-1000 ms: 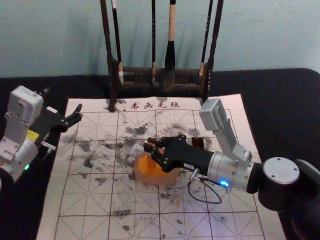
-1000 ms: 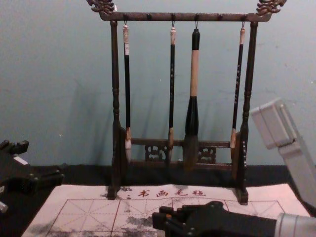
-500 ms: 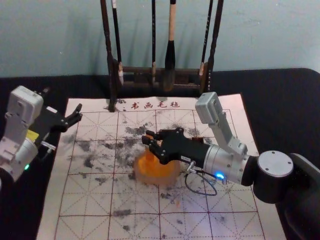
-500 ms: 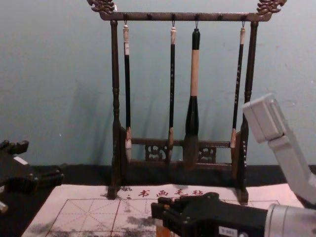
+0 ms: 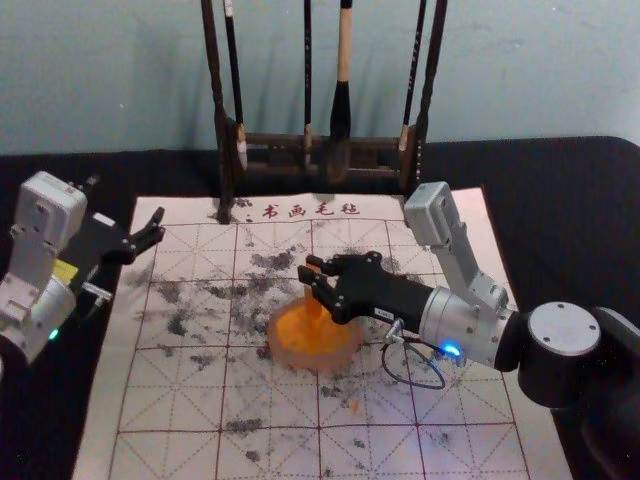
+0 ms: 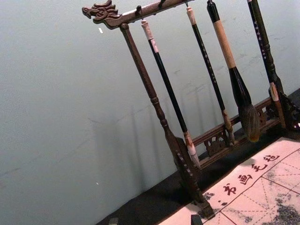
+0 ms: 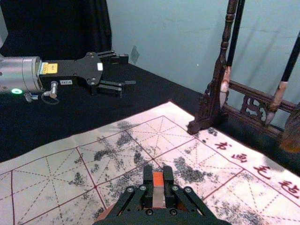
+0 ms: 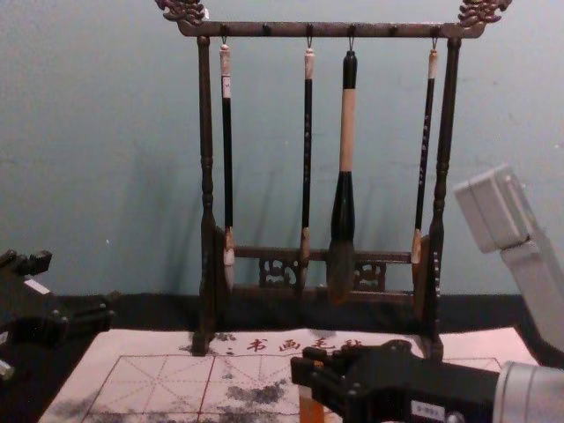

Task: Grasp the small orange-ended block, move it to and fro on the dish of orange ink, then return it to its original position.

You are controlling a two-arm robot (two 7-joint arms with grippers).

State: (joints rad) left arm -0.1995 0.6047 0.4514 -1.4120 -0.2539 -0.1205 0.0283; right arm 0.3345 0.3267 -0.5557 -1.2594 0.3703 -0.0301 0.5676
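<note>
The right end effector (image 5: 308, 272) pinches the small orange-ended rectangular block (image 7: 158, 188) over the round orange-ink dish (image 5: 316, 363); hard sideways rubbing might twist it loose. The left end effector (image 7: 126, 72), at left, is spread wide.

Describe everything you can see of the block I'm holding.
The block is slim and straight-sided, with an orange end and a paler section. The right gripper clamps it from both sides. It stands roughly upright over the dish of orange ink; I can't tell whether it touches the ink.
</note>
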